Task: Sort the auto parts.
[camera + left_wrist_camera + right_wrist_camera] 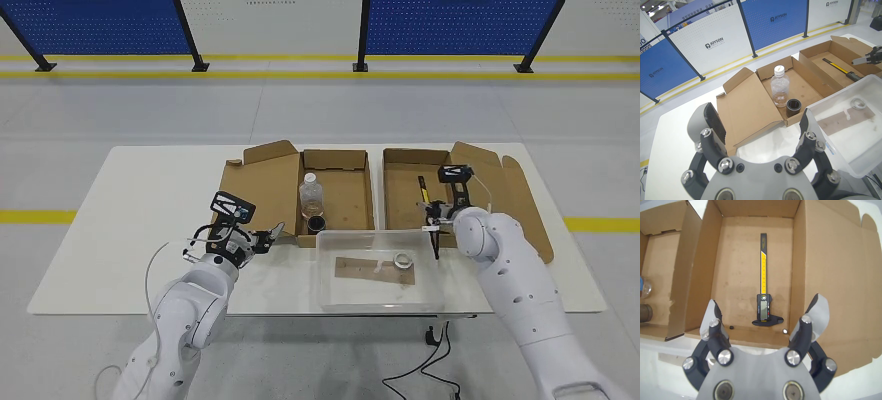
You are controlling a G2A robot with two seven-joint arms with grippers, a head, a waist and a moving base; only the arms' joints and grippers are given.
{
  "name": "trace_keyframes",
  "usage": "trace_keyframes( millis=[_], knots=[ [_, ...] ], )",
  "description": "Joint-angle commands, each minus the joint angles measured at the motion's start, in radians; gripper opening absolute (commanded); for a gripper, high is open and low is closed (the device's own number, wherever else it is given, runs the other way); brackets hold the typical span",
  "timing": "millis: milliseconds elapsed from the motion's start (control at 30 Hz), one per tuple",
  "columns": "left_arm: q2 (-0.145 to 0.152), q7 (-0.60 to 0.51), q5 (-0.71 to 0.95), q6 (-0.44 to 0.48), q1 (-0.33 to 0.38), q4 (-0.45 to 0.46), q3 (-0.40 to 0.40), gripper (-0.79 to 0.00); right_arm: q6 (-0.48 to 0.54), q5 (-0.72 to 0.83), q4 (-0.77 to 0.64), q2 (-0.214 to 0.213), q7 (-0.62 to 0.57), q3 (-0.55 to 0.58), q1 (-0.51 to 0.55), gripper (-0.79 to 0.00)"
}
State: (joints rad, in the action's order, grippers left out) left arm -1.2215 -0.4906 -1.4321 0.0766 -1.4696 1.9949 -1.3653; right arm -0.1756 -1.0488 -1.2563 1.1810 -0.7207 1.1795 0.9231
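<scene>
place: industrial hall or demo floor (looks like a partitioned work cell)
walls: blue and white perforated partition panels (715, 34) on black posts
beyond: further panel rows (693, 17)
floor: pale grey, yellow lane lines (300, 73)
bench: white table (130, 220), cardboard sorting boxes (350, 200)
tooling: digital caliper (763, 306), black cylindrical sleeve (791, 111)

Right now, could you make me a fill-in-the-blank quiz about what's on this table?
Beside the black cylinder stands a plastic ____.
In the clear tub lies a metal ____.
The caliper lies in a ____ box.
The left hand and the right hand each hold ____.
Missing words: bottle; ring; cardboard; nothing.
</scene>
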Motion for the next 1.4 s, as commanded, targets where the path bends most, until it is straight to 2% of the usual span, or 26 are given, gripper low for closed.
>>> trace_keyframes(
  millis=[0,133,300,500,633,867,1200,1367],
  knots=[
    [0.000,0.000,0.000,0.000,0.000,0.000,0.000,0.000,0.019,-0.041,-0.100,-0.009,-0.005,0.016,0.035,0.000],
    [0.000,0.000,0.000,0.000,0.000,0.000,0.000,0.000,0.059,-0.171,-0.313,-0.029,-0.049,0.043,0.122,0.000],
    [0.000,0.000,0.000,0.000,0.000,0.000,0.000,0.000,0.179,-0.342,-0.544,-0.049,-0.126,0.028,0.245,0.000],
    [0.000,0.000,0.000,0.000,0.000,0.000,0.000,0.000,0.220,-0.545,-0.654,-0.058,-0.166,-0.016,0.357,0.000],
    [0.000,0.000,0.000,0.000,0.000,0.000,0.000,0.000,0.212,-0.714,-0.634,-0.057,-0.201,-0.061,0.385,0.000],
    [0.000,0.000,0.000,0.000,0.000,0.000,0.000,0.000,0.233,-0.854,-0.541,-0.039,-0.292,-0.123,0.329,0.000],
    [0.000,0.000,0.000,0.000,0.000,0.000,0.000,0.000,0.301,-0.941,-0.404,0.007,-0.361,-0.265,0.224,0.000],
    [0.000,0.000,0.000,0.000,0.000,0.000,0.000,0.000,0.304,-0.971,-0.348,0.031,-0.373,-0.314,0.191,0.000]
  ],
)
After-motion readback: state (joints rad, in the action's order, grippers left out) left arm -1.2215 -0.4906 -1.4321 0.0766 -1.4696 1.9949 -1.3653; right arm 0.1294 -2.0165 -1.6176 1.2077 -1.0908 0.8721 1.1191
